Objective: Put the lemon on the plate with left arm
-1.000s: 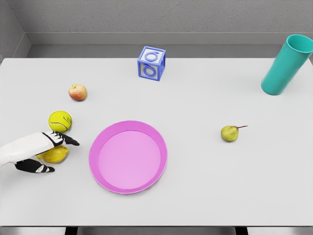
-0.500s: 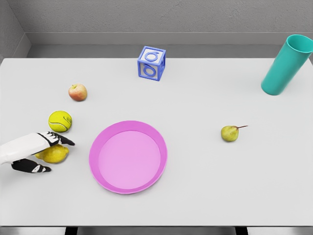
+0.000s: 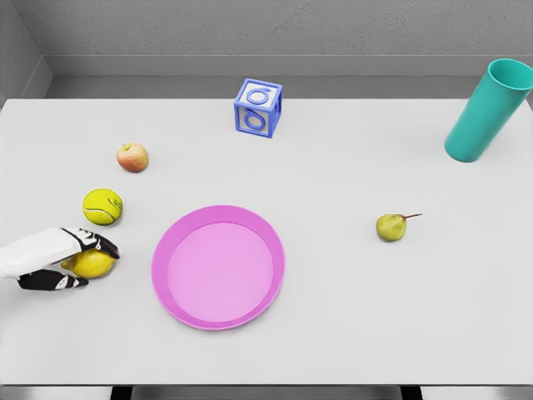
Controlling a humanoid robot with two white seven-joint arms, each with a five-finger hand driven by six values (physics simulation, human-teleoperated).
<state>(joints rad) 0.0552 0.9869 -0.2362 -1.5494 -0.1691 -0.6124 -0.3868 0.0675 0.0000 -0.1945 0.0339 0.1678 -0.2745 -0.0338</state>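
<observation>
1. The left hand (image 3: 71, 258) is reaching in by the desk's (image 3: 350, 333) left edge, fingers now curling down over the lemon (image 3: 92, 263); a second ago they were stretched out flat above it.
2. The lemon is sitting where it was on the desk, near the left edge, just left of the pink plate (image 3: 218, 267) and below the tennis ball (image 3: 102, 207).
3. The grasp is closing, though whether it is firm I cannot tell; lifting towards the plate looks like the coming step.
4. The right hand is not showing.
</observation>
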